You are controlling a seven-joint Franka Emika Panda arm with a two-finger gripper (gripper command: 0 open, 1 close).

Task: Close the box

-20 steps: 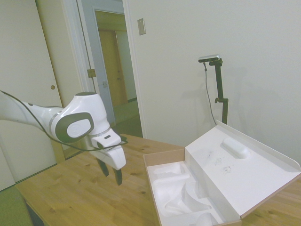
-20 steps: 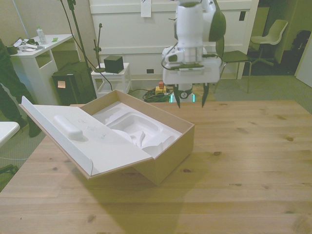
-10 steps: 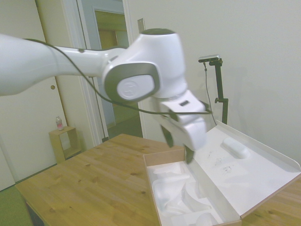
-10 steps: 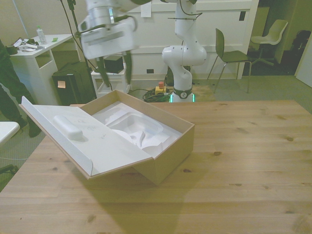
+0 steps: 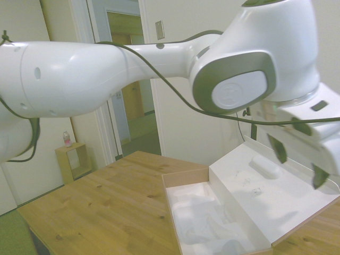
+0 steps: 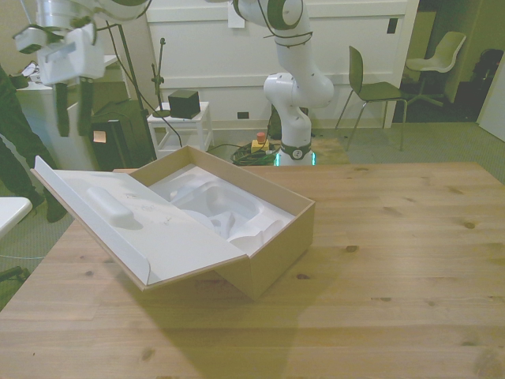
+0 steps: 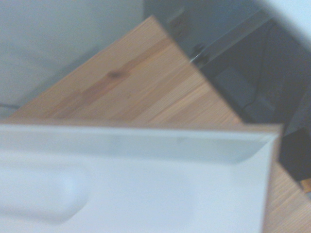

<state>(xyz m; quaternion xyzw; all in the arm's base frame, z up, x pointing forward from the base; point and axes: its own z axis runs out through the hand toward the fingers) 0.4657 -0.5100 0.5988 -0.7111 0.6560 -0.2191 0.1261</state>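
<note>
Wooden table at centre frame — the box sits open, lid tilted back. Gripper, upper left in the front view, hangs above the lid's far edge — jaws apart, holding nothing.

Box (lid open) on table

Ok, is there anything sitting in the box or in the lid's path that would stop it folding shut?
Nothing visible does. The lid lies open toward the front view's left, and the base holds only its white moulded insert, which sits below the rim. The gripper hangs open above the lid's outer edge, with only air between them.
</note>
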